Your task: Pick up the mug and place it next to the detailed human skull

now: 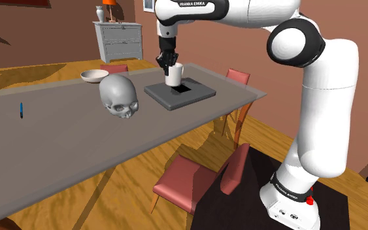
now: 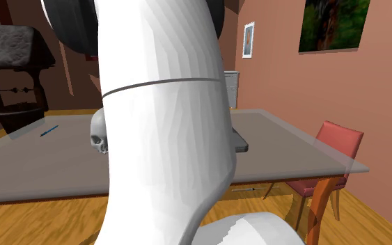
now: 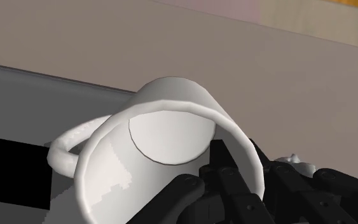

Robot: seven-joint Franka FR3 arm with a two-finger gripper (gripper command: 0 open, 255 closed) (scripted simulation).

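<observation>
A white mug (image 1: 174, 75) hangs tilted just over a dark grey slab (image 1: 180, 93) on the table, with my black gripper (image 1: 168, 66) shut on its rim from above. In the wrist view one finger (image 3: 217, 158) sits inside the mug (image 3: 171, 127) and the other outside its wall, so the gripper (image 3: 247, 170) clasps it; the handle points away from the fingers. The grey human skull (image 1: 119, 95) rests on the table to the slab's left in the shoulder view, about a hand's width away. A sliver of the skull (image 2: 99, 136) peeks out from behind my arm.
A shallow bowl (image 1: 94, 76) stands behind the skull, and a blue pen (image 1: 21, 110) lies far to the left. Red chairs stand at the near edge (image 1: 189, 183) and the far corner (image 1: 236, 76). A white dresser (image 1: 118, 40) stands by the wall. My arm (image 2: 166, 139) hides much of the table.
</observation>
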